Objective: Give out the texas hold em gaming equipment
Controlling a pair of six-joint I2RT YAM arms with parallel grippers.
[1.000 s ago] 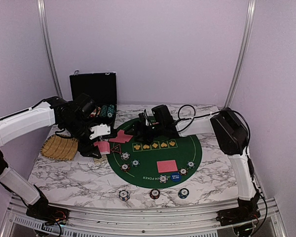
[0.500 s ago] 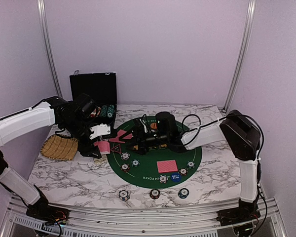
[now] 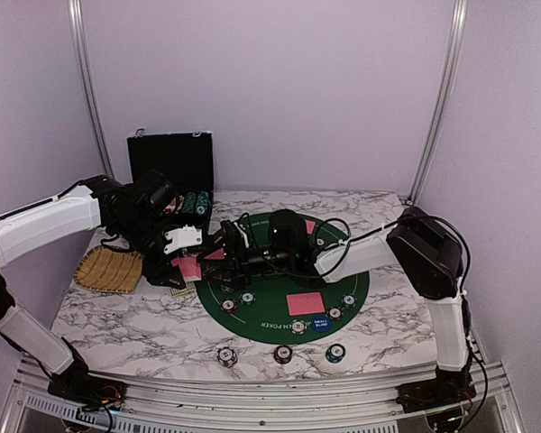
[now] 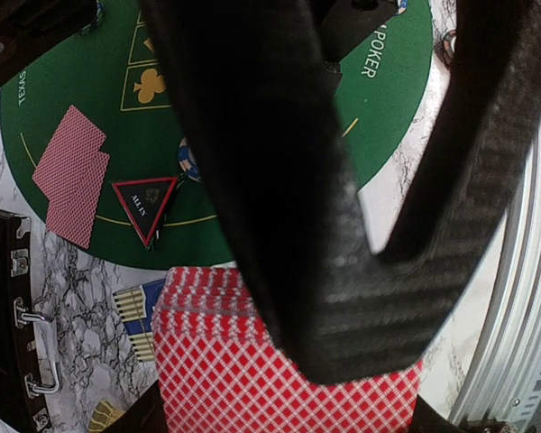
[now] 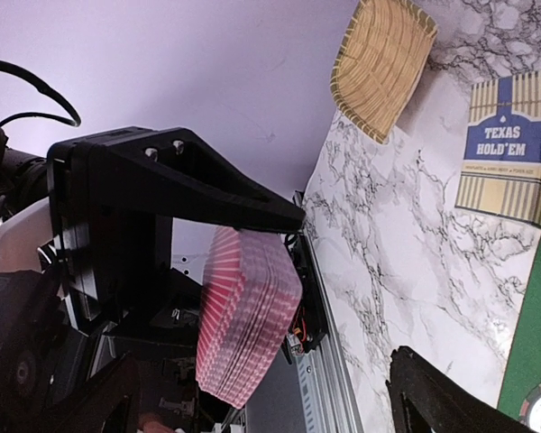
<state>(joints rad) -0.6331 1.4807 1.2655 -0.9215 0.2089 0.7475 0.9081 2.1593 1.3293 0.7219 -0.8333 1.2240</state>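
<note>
Item one: the left gripper (image 3: 186, 263) is clamping a deck of red-backed playing cards (image 4: 243, 379) just off the left edge of the green mat (image 3: 279, 287), above the marble table (image 3: 144, 316). The left wrist view is showing the deck's patterned back pinched between the dark fingers, whereas the overhead view is giving only a pink sliver there. The right wrist view is presenting the same deck edge-on, as a thick stack under the left gripper's black jaw.

Item two: the right gripper (image 3: 227, 251) is standing with its jaws spread wide, facing that deck and gripping nothing. Whether it is touching the cards cannot be told.

Item three: the left wrist view is showing the red-edged triangle (image 4: 144, 206) lying on the mat just beside two overlapping cards (image 4: 72, 171). The overhead view alone is showing three striped poker chips (image 3: 283, 354) lying along the near table edge and the blue disc (image 3: 321, 323) on the mat.

Item four: the straw tray (image 5: 383, 63) and the card box (image 5: 511, 149) are lying apart on the table
</note>
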